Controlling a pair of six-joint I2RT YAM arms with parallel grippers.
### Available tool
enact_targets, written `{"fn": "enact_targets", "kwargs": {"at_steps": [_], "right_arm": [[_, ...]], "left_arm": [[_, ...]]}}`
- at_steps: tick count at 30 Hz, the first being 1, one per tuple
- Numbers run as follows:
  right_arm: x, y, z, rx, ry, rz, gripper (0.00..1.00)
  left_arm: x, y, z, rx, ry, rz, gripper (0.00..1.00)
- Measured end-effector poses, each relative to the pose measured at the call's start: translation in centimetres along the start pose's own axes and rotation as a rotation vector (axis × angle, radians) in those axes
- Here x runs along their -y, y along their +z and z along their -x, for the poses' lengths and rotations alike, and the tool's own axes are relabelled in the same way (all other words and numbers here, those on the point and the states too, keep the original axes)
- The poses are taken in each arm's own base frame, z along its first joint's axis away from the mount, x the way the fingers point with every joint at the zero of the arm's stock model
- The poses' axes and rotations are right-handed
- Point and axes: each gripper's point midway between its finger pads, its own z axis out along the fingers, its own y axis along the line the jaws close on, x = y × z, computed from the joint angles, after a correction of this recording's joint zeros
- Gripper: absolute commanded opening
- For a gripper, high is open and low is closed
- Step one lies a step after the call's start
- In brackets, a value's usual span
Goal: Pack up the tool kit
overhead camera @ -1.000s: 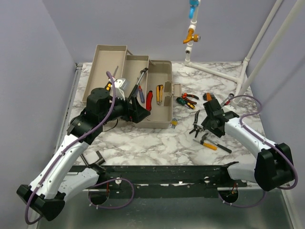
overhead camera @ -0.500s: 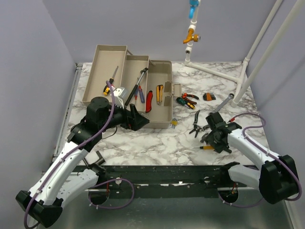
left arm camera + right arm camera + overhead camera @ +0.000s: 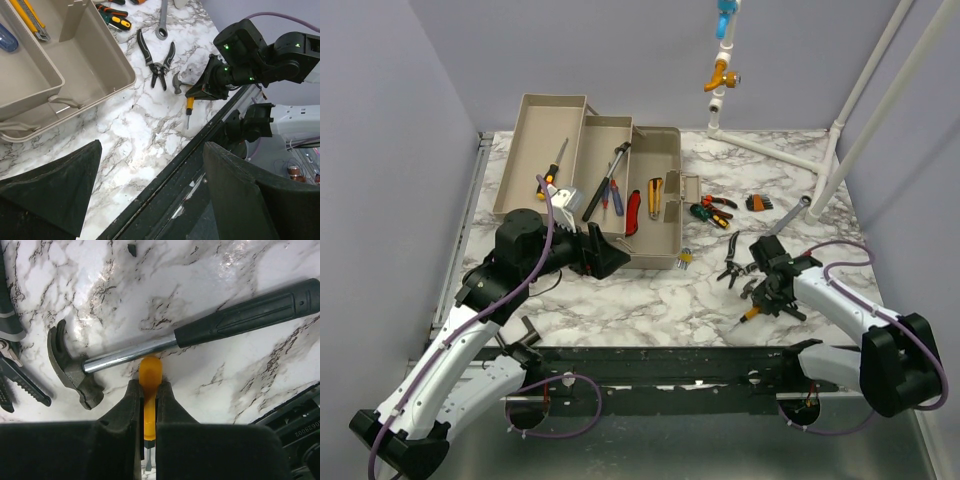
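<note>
Fingers, right (image 3: 131, 405): closed on the orange-handled screwdriver (image 3: 150, 371), one finger on each side of the handle.
Screwdriver: I see the rounded end of its handle poking out past the fingertips, right up against the steel shaft of the hammer (image 3: 130, 354). Its thin blade runs back between the fingers toward the wrist camera. I cannot tell whether it rests on the counter (image 3: 620, 300) or is just off it.
Hammer: lies flat on the marble with its claw head to the left in the right wrist view and its black grip to the right.
Fingers, left (image 3: 55, 190): spread wide and holding nothing, over bare marble just near of the toolbox.
Toolbox (image 3: 677, 180): open at the back left of the counter, with its beige trays fanned out to the left. A yellow utility knife (image 3: 653, 195) and a red-handled tool (image 3: 633, 212) sit in the main compartment.
Pliers (image 3: 156, 60): black-handled, loose on the counter between the toolbox and the right arm, just beside the hammer head.
Wrench (image 3: 161, 20): farther back on the marble, beyond the pliers.
Green-and-red handled tools (image 3: 712, 210): a small cluster just right of the toolbox, outside it.
</note>
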Motion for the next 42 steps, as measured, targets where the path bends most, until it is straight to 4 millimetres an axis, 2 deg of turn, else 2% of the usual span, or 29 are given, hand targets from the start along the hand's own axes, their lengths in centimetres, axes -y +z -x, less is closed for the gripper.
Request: {"fn": "enact_targets", "kwargs": {"at_steps": [4, 7, 9, 13, 15, 18, 21, 24, 30, 34, 42], "right_arm": [[-0.6, -0.3, -0.1, -0.01, -0.034, 0.044, 0.01], [-2.7, -1.4, -0.5, -0.034, -0.103, 0.191, 0.01], [-5.1, -3.4, -0.6, -0.04, -0.152, 0.36, 0.01], [-9.8, -8.8, -0.7, -0.029, -0.25, 0.731, 0.01], [-11.5, -11.1, -1.1, -0.036, -0.301, 0.874, 0.01], [-13.0, -13.4, -1.6, -0.046, -0.37, 1.005, 0.01], [-14.2, -15.2, -1.8, -0.055, -0.423, 1.1, 0.01], [-15.4, -17.2, -2.0, -0.063, -0.463, 1.203, 0.01], [-16.6, -20.9, -2.0, -0.05, -0.52, 1.36, 0.01], [-16.9, -22.9, -1.8, -0.025, -0.54, 1.438, 0.01], [-17.1, -25.2, -1.7, -0.025, -0.538, 1.528, 0.01]], "left_arm": [[0.0, 0.0, 0.0, -0.002, 0.001, -0.004, 0.86], [0.1, 0.1, -0.4, -0.013, -0.002, -0.018, 0.96], [0.1, 0.3, -0.9, -0.024, -0.01, -0.027, 0.99], [-0.6, 1.3, -2.3, -0.053, -0.053, -0.029, 0.99], [-0.5, 2.2, -3.3, -0.098, -0.069, -0.031, 0.99], [0.2, 3.9, -5.2, -0.174, -0.071, -0.059, 0.99], [1.2, 5.1, -6.6, -0.208, -0.079, -0.098, 0.96], [2.0, 6.1, -7.0, -0.204, -0.089, -0.133, 0.92], [2.8, 9.0, -6.2, -0.169, -0.118, -0.162, 0.83], [4.1, 11.1, -5.0, -0.151, -0.14, -0.192, 0.74], [5.9, 14.3, -3.8, -0.105, -0.18, -0.235, 0.64]]}}
